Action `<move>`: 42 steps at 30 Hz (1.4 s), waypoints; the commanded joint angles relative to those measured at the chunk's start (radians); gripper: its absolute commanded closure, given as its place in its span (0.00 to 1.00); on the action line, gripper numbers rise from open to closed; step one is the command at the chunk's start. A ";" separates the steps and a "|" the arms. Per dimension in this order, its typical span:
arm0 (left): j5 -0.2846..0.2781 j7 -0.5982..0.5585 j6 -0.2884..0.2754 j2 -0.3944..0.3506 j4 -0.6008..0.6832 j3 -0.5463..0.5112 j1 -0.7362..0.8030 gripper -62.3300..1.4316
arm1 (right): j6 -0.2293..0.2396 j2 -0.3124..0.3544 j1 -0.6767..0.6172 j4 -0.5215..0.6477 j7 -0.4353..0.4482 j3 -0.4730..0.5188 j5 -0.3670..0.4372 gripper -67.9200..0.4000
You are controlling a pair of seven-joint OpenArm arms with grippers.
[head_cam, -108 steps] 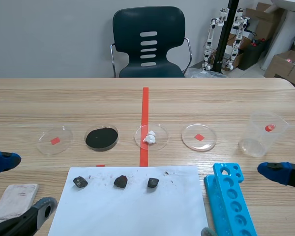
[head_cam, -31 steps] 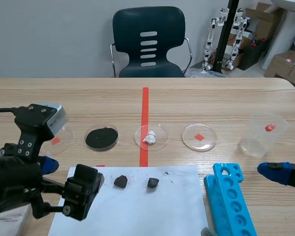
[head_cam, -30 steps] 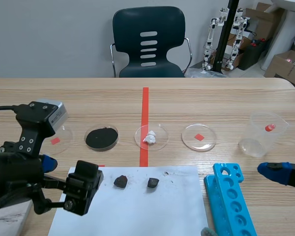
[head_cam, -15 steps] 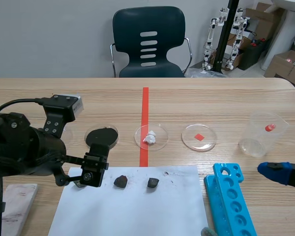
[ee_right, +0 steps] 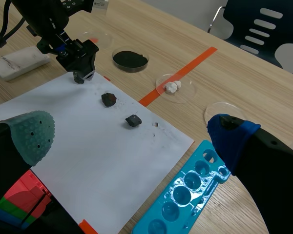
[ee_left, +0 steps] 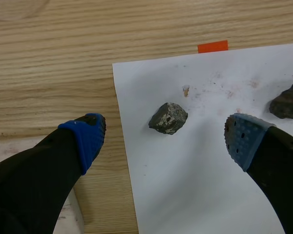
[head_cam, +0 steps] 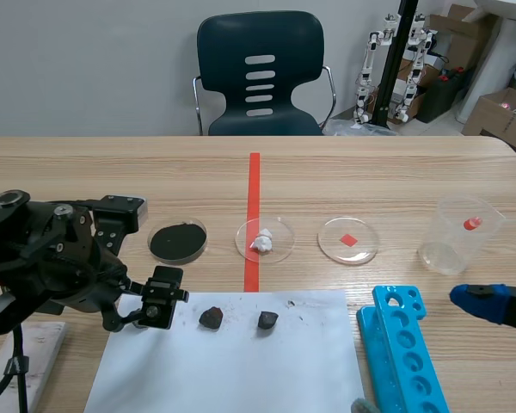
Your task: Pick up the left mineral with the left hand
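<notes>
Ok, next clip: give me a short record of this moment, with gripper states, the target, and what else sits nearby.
left gripper: open, the left mineral between its fingers, untouched
left mineral: lying on the white paper, near its edge
other minerals: middle mineral and right mineral, on the same paper
right gripper: open, holding nothing
beyond the paper: dish of black powder, dish with a white lump
grasp: not yet made

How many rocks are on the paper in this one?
3, all on the paper: the left rock between the fingers of the open left hand, the middle rock beside it, the right rock nearest the blue rack. None seem hidden.
</notes>
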 commanded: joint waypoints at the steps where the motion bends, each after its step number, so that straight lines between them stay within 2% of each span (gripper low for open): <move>1: 0.002 -0.003 0.001 0.010 -0.004 0.003 -0.016 0.18 | -0.003 0.008 0.000 0.007 0.018 0.007 0.011 0.00; 7: 0.020 -0.034 -0.011 0.044 -0.088 0.003 -0.040 0.19 | -0.003 0.008 0.000 0.007 0.018 0.007 0.011 0.00; 12: 0.027 -0.048 -0.011 0.058 -0.114 0.003 -0.046 0.28 | -0.003 0.008 0.000 0.007 0.018 0.007 0.011 0.00; 20: 0.032 -0.047 -0.011 0.065 -0.127 0.003 -0.046 0.29 | -0.003 0.008 0.000 0.007 0.018 0.007 0.011 0.00; 23: 0.032 -0.041 -0.011 0.065 -0.127 0.003 -0.046 0.40 | -0.003 0.008 0.000 0.007 0.018 0.007 0.011 0.00; 27: 0.032 -0.040 -0.011 0.066 -0.127 0.003 -0.046 0.46 | -0.003 0.008 0.000 0.007 0.018 0.007 0.011 0.00; 31: 0.032 -0.033 -0.010 0.066 -0.127 0.003 -0.046 0.58 | -0.003 0.008 0.000 0.007 0.018 0.007 0.011 0.00; 34: 0.032 -0.020 -0.010 0.066 -0.127 0.003 -0.046 0.63 | -0.003 0.008 0.000 0.007 0.018 0.007 0.011 0.00; 38: 0.031 -0.020 -0.010 0.066 -0.127 0.003 -0.046 0.64 | -0.003 0.008 0.000 0.007 0.018 0.007 0.011 0.00; 42: 0.031 -0.021 -0.010 0.066 -0.127 0.003 -0.046 0.77 | -0.003 0.008 0.000 0.007 0.018 0.007 0.011 0.00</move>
